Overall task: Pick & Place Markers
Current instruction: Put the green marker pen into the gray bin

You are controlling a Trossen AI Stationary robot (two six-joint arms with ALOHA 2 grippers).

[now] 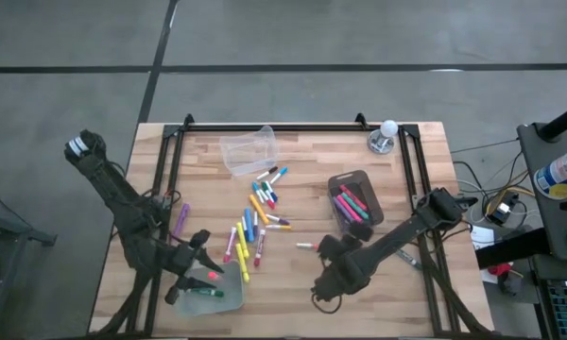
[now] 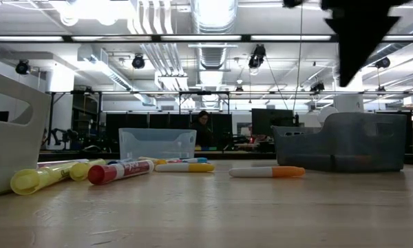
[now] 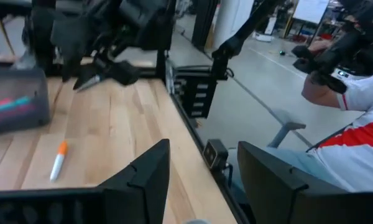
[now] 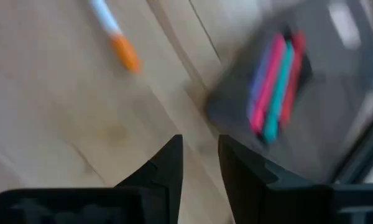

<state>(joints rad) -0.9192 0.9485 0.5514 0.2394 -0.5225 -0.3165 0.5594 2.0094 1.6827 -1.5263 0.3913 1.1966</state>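
The short capped markers (image 1: 253, 225) were seen scattered in a mixed-colour cluster at the middle of the wooden tabletop (image 1: 293, 297), between an empty clear plastic bin (image 1: 247, 149) near the far edge and a grey plastic bin (image 1: 357, 200) toward the right edge, which already held several pink, teal and purple markers. A few more lay in a pale tray (image 1: 204, 288) by the near-left corner. One white marker with an orange cap (image 1: 307, 246) lay apart, just beside the right arm.

The left gripper (image 3: 200, 174) was held over the pale tray with its fingers partly open and nothing between them. The right gripper (image 4: 200, 163) was held above bare wood near the grey bin, its fingers a narrow gap apart and empty.

The step in hand was judged to be the pick of the lone orange-capped marker by the right gripper. To be done well, the fingers would need to be widened first, turned so that they straddle the marker across its thin barrel rather than along it, centred near its middle, and lowered until they nearly meet the wood before closing. The grey bin's wall should be cleared on the descent, since a nudge might roll the marker away.
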